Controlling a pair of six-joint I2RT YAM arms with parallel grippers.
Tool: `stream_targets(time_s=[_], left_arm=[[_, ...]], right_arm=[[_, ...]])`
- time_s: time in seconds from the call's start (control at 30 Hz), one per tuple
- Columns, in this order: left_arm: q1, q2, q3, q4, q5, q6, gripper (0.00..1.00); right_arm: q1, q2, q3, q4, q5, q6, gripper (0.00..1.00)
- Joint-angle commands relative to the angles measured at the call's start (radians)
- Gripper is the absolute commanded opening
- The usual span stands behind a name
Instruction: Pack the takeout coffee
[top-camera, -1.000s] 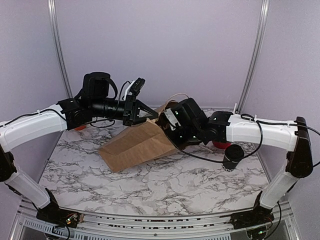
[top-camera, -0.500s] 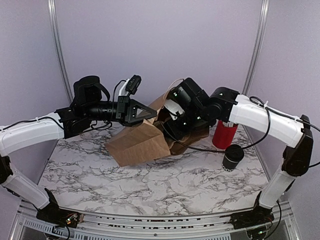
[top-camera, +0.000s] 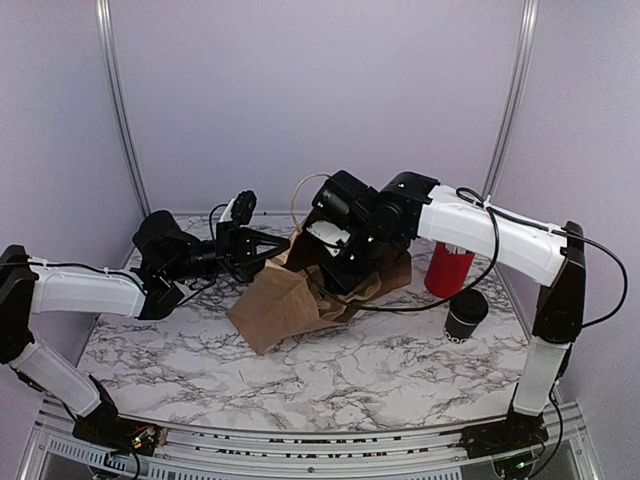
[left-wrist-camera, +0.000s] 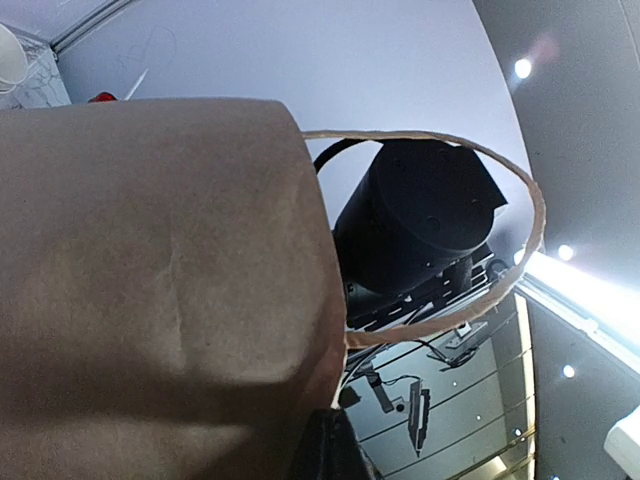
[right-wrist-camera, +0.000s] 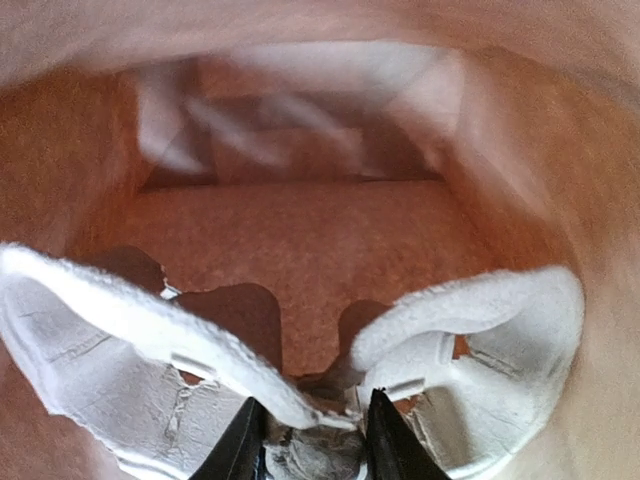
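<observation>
Marble table (top-camera: 300, 385): near strip shows only the arm bases

Takeout coffee (top-camera: 466, 314) stands upright on the table at right, black lid on, outside the bag and apart from both grippers. Red cup (top-camera: 447, 270) is just behind it, top hidden by the right arm

Brown paper bag (top-camera: 285, 300) sits mid-table, tilted: bottom end down on the marble toward near-left, mouth raised toward the back

Left gripper (top-camera: 283, 248) comes in from the left, clenched tight on the bag's rim. Left wrist view is mostly brown paper right up against the lens, one dark finger (left-wrist-camera: 330, 450) at the bottom edge

Right gripper (right-wrist-camera: 312, 440) reaches down into the bag mouth, so the top view hides its tips. Right wrist view shows the bag's inside, floor and far wall, and the two black fingers closed partway on a white moulded piece (right-wrist-camera: 120, 340) with curved lobes spreading to both sides. Can't tell what that piece is

Handle loop (top-camera: 300, 195) stands up off the rim beside the right wrist; from the left wrist it frames the right arm's black housing

Plain lilac wall (top-camera: 320, 90) behind
</observation>
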Motion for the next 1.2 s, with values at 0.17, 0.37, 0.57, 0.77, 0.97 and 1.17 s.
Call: stream_targets(time_s=[0.17,0.37,0.57,0.77,0.97,1.17], left_arm=[[0.120,0.025,-0.108,0.313,-0.008,-0.244,0.02],[0.200,-0.074,-0.136,0.105,-0.003,-0.136,0.43],[0.299,-0.233,-0.109,-0.334,-0.053,0.147,0.71],[0.383,-0.191,0.010,-0.918,-0.270,0.480,0.66],[0.371,0.044,0.109,-0.980,-0.255,0.574,0.59],[0.299,0.160,0.126,-0.988,-0.252,0.583,0.53]], right_arm=[[0.010,0.158,0.164,0.002,-0.018,-0.029,0.30],[0.010,0.217,0.269,-0.019,-0.022,-0.025,0.30],[0.010,0.229,0.288,-0.030,-0.026,-0.029,0.31],[0.010,0.226,0.293,-0.034,-0.027,-0.025,0.31],[0.009,0.214,0.275,-0.033,-0.025,-0.025,0.30],[0.009,0.219,0.299,-0.048,-0.033,-0.031,0.30]])
